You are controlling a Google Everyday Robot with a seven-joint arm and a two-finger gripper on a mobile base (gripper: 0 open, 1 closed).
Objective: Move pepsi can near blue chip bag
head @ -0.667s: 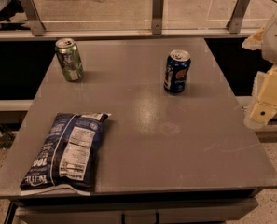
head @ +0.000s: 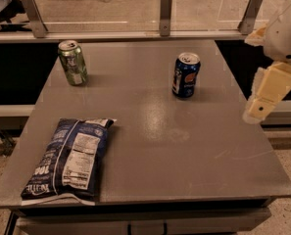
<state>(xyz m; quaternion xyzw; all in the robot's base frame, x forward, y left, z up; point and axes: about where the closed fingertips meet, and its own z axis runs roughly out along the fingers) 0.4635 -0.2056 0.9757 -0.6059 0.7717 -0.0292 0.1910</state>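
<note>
None of the move appears done: the pepsi can (head: 186, 75) is seen upright, left of the gripper (head: 262, 102) and apart from it, the blue chip bag (head: 69, 155) farther left, lower. Grasping and carrying are left; the gripper is fully open.

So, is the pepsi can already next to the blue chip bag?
No, the pepsi can stands far right, apart from the blue chip bag at near left; the gripper hangs right of the table.
</note>
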